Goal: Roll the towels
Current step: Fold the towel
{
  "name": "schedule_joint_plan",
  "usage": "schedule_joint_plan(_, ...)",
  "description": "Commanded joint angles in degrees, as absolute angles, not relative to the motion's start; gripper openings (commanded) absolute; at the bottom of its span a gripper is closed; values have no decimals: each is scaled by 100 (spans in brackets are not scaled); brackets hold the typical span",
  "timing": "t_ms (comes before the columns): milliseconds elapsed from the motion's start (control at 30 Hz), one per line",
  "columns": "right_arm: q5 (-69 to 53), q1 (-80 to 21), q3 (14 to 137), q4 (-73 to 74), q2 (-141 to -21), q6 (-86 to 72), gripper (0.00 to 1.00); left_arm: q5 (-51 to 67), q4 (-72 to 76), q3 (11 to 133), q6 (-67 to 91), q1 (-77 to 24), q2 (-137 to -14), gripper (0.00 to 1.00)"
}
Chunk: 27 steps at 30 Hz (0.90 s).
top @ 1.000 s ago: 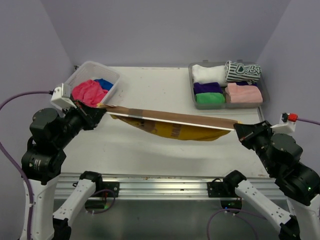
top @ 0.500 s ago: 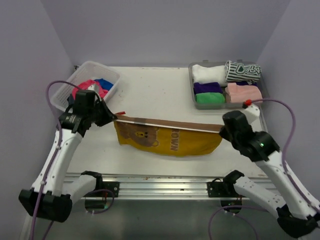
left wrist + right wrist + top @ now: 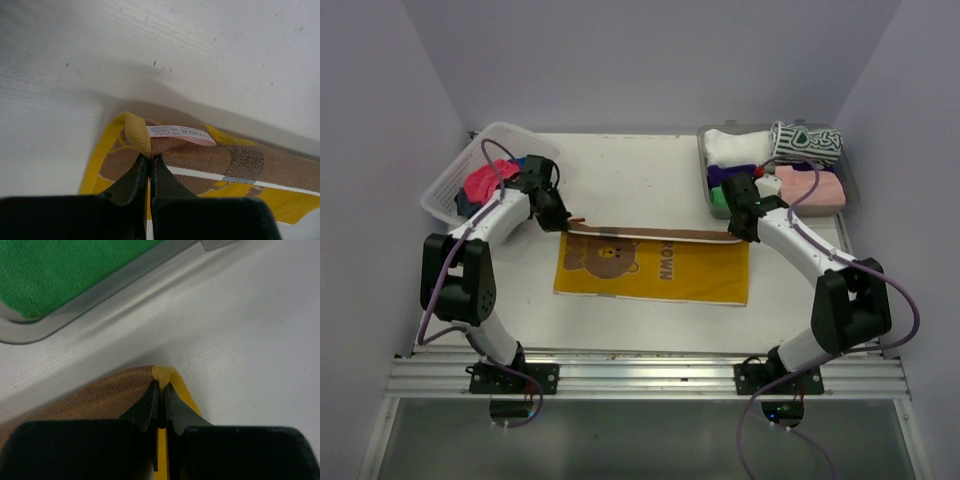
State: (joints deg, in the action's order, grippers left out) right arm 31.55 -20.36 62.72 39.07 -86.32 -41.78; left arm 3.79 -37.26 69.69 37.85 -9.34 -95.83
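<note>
Top external view: the yellow towel [image 3: 655,270] lies partly spread on the counter [image 3: 630,165], print side up, between the basket [image 3: 448,182] and the tray [image 3: 851,192].
Change: a second ago it hung stretched in the air between the arms, sagging in the middle. Both arms have since reached forward and down, and the cloth's near part now lies flat.
Left tool [image 3: 565,220]: pressed together on the towel's far-left corner. The left wrist view shows the yellow hem pinched between its tips, just beside a white tag [image 3: 180,134].
Right tool [image 3: 736,234]: pinching the far-right corner, near the tray's front wall.
Far edge: the brown band runs straight between the two tools. It is still held up off the counter.
Near edge: lying smooth, toward the arm bases, with no visible folds.
Tray contents: rolled towels [image 3: 775,165] in white, stripes, purple, green and pink.
Basket contents: loose towels [image 3: 492,184], pink and blue, not yet rolled.
Meaning for the task: the laying-out step looks nearly complete, but the yellow towel is not yet fully flat.
Next move, as a judgement: both corners probably need rolling together, evenly.
Risk: uneven pull from one side could skew the roll or wrinkle the cloth.
</note>
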Motion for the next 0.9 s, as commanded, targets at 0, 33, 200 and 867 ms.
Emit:
schedule_joint_plan(0,3138,-1890,6688,3340,-8928,-3788,0,272,-3366,7383,3595,-844,-9887,0)
schedule_joint_plan(33,3120,-1890,6715,3331,-8956,-3771,0,281,-3366,7409,3586,-844,-9949,0)
schedule_joint_plan(200,2717,-1890,6285,3199,-8535,-3718,0,351,-3410,7208,3385,-844,-9739,0)
schedule_joint_plan(867,1608,-1907,3507,2936,-6600,-4412,0,650,-3094,4518,3304,-844,-7911,0)
